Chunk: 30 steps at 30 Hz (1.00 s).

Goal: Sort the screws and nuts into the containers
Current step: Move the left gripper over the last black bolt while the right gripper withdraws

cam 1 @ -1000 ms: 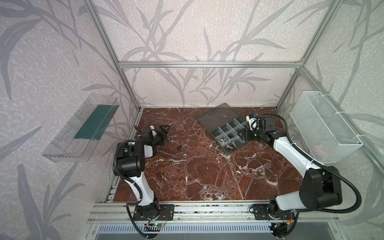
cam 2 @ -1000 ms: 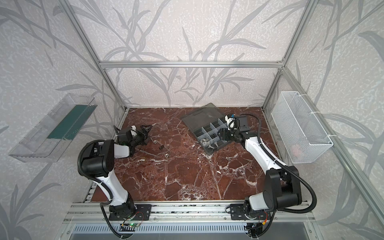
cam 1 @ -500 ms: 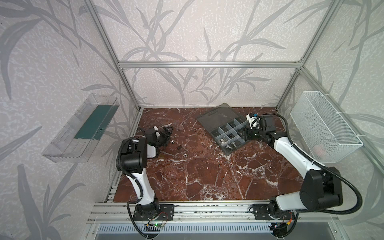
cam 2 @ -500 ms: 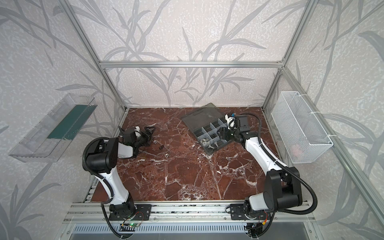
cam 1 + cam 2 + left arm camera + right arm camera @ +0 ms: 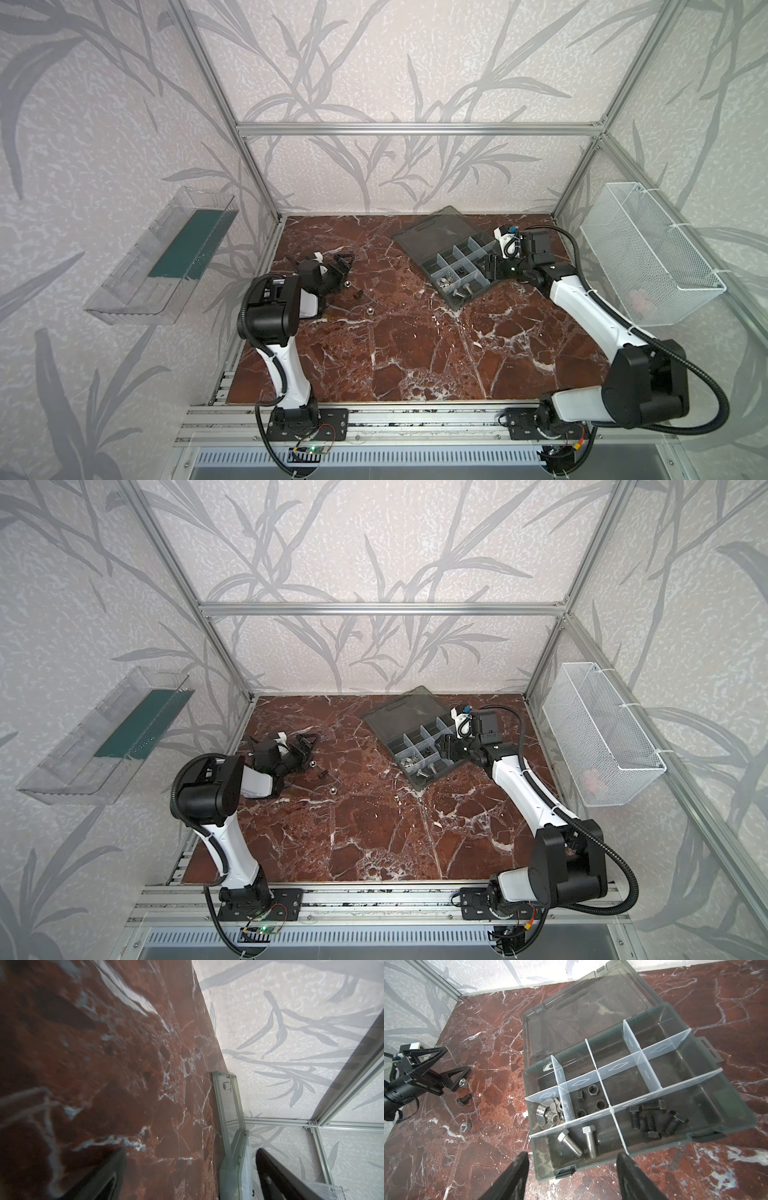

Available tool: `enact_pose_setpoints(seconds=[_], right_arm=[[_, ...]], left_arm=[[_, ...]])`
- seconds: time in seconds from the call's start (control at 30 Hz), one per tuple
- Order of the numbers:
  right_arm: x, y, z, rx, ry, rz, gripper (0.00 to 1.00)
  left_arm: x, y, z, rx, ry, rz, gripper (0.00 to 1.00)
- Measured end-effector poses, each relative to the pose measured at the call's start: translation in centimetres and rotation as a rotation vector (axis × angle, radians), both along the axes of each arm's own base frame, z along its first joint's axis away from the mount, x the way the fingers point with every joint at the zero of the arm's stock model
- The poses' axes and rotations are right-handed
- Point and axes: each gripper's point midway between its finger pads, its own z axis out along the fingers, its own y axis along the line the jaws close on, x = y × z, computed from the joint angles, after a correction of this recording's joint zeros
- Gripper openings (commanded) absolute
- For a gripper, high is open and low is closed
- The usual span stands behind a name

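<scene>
Both hands are released and empty: my left hand lies low over the worktop with its two fingers spread wide, and my right hand hovers with fingers apart at the near wall of the organiser box.

A clear tray hangs on the wall out beyond my left arm, and a white wire basket on the wall beyond my right. The box's lid lies flat open on the side of the box away from my right hand. Pale dividers cut the box into compartments.

The worktop is red-brown marble with white veins, fenced by aluminium posts and pale walls patterned with grey leaves.

A silver nut lies on the marble just beside one left fingertip; I cannot tell whether they touch. A black screw lies a little further out, and a second silver nut beyond that.

Straight ahead of my right hand, the nearest compartment holds two silver screws. Black screws fill the one beside it. Behind those sit a heap of silver nuts and some black nuts.
</scene>
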Motion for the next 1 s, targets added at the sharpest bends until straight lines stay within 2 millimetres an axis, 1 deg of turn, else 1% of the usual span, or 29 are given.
enact_pose_setpoints(seconds=[0.1,0.2,0.3,0.43,0.57,0.73,0.8,0.83,0.9,1.0], right_arm=[[-0.1,-0.1,0.4,-0.002,-0.011,-0.001,0.69],[-0.1,-0.1,0.3,-0.005,-0.01,-0.003,0.69],[-0.1,-0.1,0.3,-0.005,-0.01,-0.004,0.69],[-0.1,-0.1,0.3,-0.005,-0.009,-0.003,0.69],[-0.2,-0.1,0.1,-0.006,-0.005,-0.003,0.69],[-0.4,-0.2,-0.4,-0.007,0.007,-0.003,0.69],[-0.4,-0.2,-0.4,-0.006,0.008,-0.002,0.69],[-0.4,-0.1,-0.4,-0.006,0.009,-0.002,0.69],[-0.4,-0.1,-0.4,-0.004,0.008,0.0,0.69],[-0.4,-0.1,-0.4,-0.002,0.008,0.002,0.69]], left_arm=[[-1.2,-1.6,-0.1,0.006,-0.012,-0.026,0.96],[-2.2,-2.8,-0.2,0.003,-0.027,-0.048,0.96],[-2.9,-3.1,-0.2,0.001,-0.032,-0.052,0.96],[-3.4,-2.9,0.0,0.045,0.004,-0.053,0.97],[-4.0,-1.9,0.8,0.181,0.066,-0.049,0.99],[-3.8,-0.6,4.5,0.392,0.089,-0.086,0.99],[-3.8,-0.5,5.3,0.449,0.106,-0.119,1.0],[-3.9,-0.4,5.4,0.472,0.126,-0.138,0.99],[-4.6,-0.4,4.9,0.509,0.177,-0.174,1.0],[-6.0,-0.1,3.7,0.564,0.27,-0.222,1.0]])
